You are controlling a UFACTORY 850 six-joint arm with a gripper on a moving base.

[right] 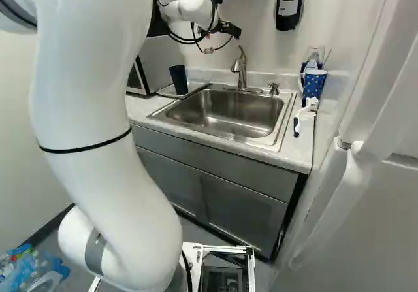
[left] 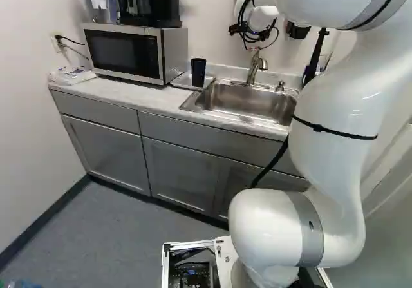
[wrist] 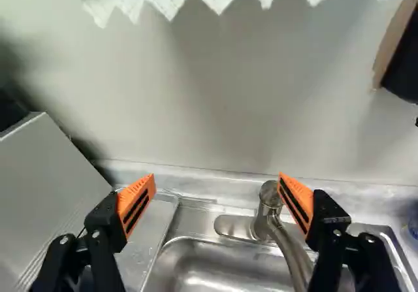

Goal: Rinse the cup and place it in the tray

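A dark tumbler-like cup (left: 198,72) stands upright at the left of the sink, on or against the flat tray (left: 182,82); the right base view also shows the cup (right: 178,80). My gripper (right: 228,29) is up near the wall, above the faucet; its fingertips are hard to make out there. In the wrist view the gripper (wrist: 217,187) is open, its orange-padded fingers wide apart and holding nothing. The faucet (wrist: 269,207) appears beyond and below, closer to one finger. Part of the tray (wrist: 147,233) shows near the other finger, beside the sink (wrist: 215,269).
A microwave (left: 125,53) with a coffee maker (left: 151,1) on top stands beside the tray. Right of the sink are a spotted blue mug (right: 313,83) and a brush (right: 304,114). A dispenser (right: 289,1) hangs on the wall. A white door (right: 366,194) flanks the counter.
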